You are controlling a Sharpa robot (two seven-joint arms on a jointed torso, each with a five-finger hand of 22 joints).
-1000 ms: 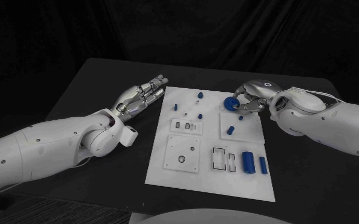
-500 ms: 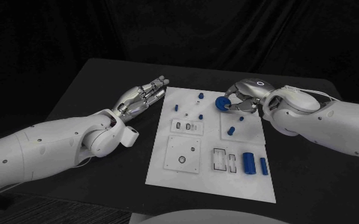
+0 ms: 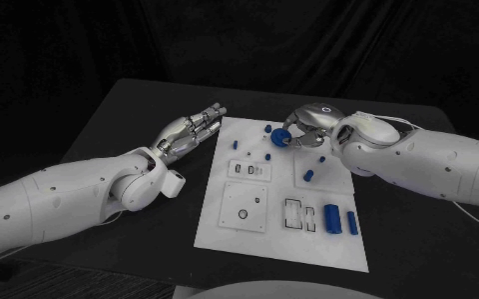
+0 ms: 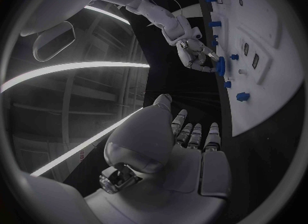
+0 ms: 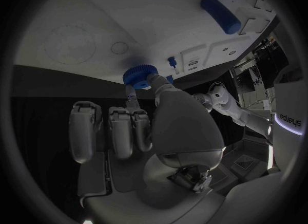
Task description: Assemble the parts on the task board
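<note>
The white task board (image 3: 261, 237) lies in the middle of the black table. My right hand (image 3: 307, 129) hovers over its far part and pinches a blue gear (image 3: 280, 138) between thumb and a finger. The gear (image 5: 140, 75) sits at the fingertips of that hand (image 5: 157, 131), just above the board (image 5: 77, 23). Beside the board's left edge my left hand (image 3: 190, 133) is held flat, fingers close together and empty. In the left wrist view my left hand (image 4: 192, 147) lies near the board (image 4: 269, 54), with the right hand (image 4: 194, 54) and gear (image 4: 220, 66) beyond.
Small blue pegs (image 3: 268, 127) (image 3: 235, 144) (image 3: 269, 154) (image 3: 309, 172) stand or lie on the far half of the board. Two larger blue cylinders (image 3: 331, 217) (image 3: 351, 221) lie at its near right. A blue cylinder (image 5: 220, 13) lies past the gear. Black table surrounds the board.
My right hand has carried the blue gear leftward, from the board's far right edge to over its far middle. The left hand has stayed where it was.
</note>
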